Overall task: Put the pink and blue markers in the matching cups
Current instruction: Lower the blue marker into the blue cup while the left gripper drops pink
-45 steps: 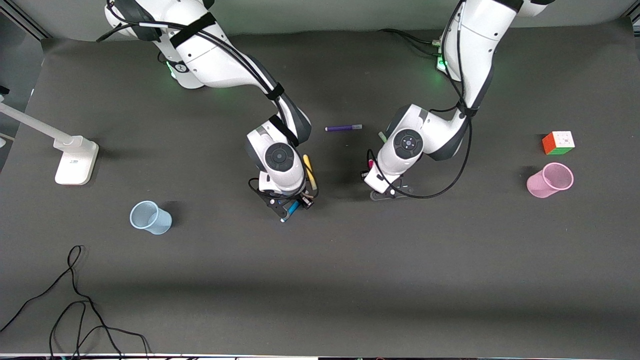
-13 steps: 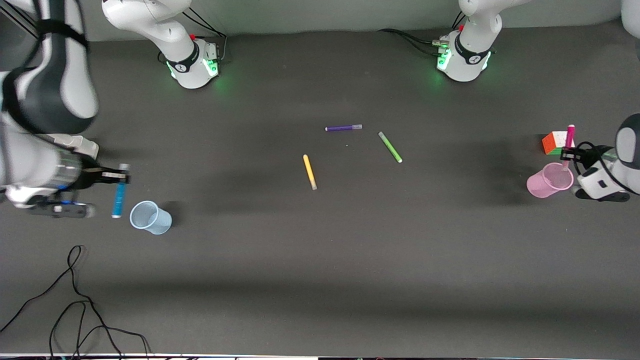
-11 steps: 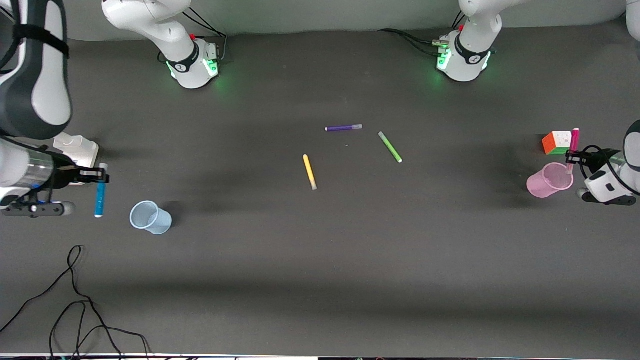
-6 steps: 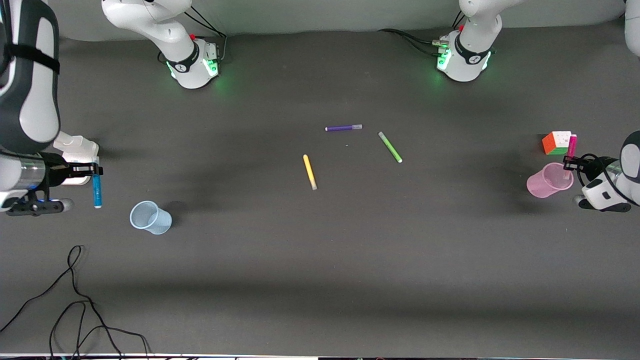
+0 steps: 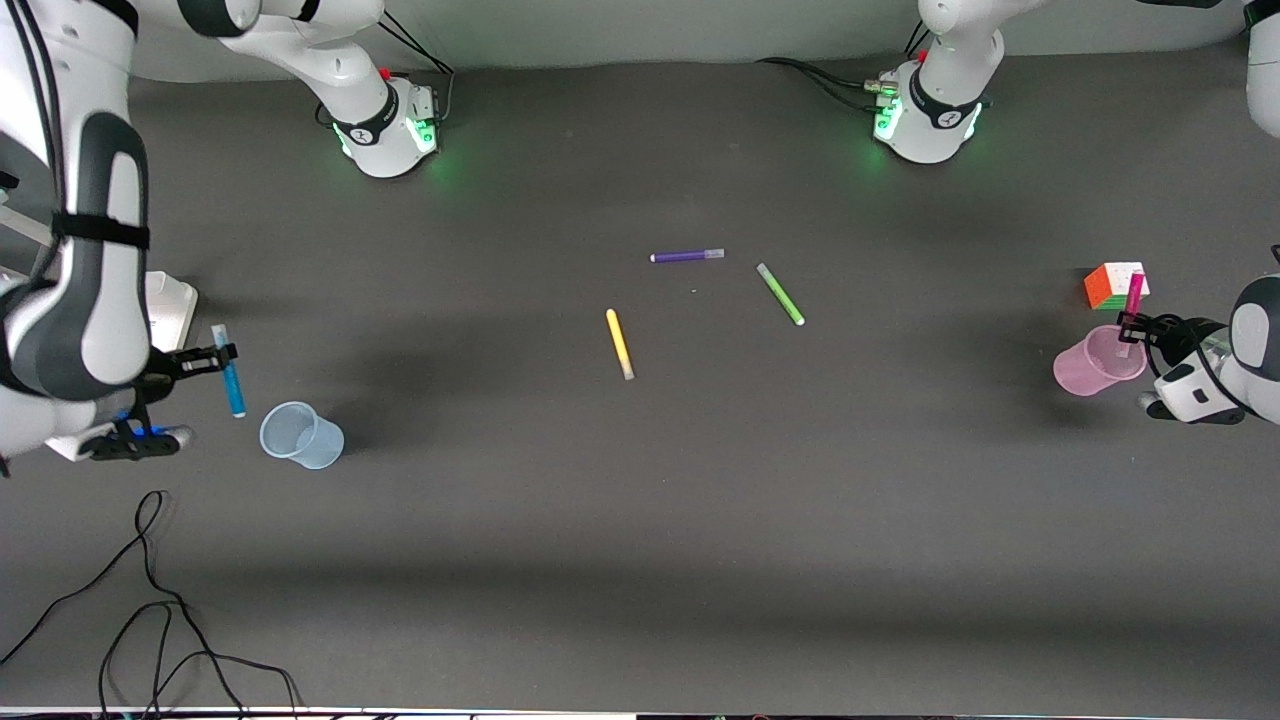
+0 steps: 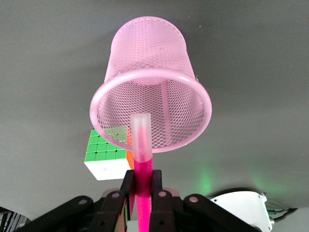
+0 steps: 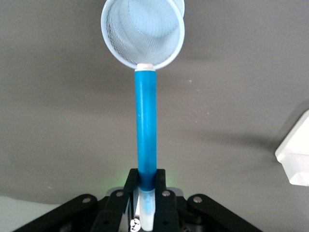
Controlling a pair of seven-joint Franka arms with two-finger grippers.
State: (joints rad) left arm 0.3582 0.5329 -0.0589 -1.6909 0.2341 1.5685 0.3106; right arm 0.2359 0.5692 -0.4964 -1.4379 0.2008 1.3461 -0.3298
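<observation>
My left gripper is shut on the pink marker and holds it tilted, pale cap down, over the rim of the pink cup. In the left wrist view the gripper grips the marker, whose cap points at the cup's mouth. My right gripper is shut on the blue marker, held in the air beside the pale blue cup. In the right wrist view the gripper holds the marker, whose tip reaches the cup's rim.
A multicoloured cube stands just beside the pink cup, farther from the front camera; it also shows in the left wrist view. Purple, green and yellow pens lie mid-table. A white stand base and cables are at the right arm's end.
My right gripper has carried the blue marker toward the blue cup and tilted it. My left gripper has raised the pink marker and carried it toward the pink cup's mouth.
</observation>
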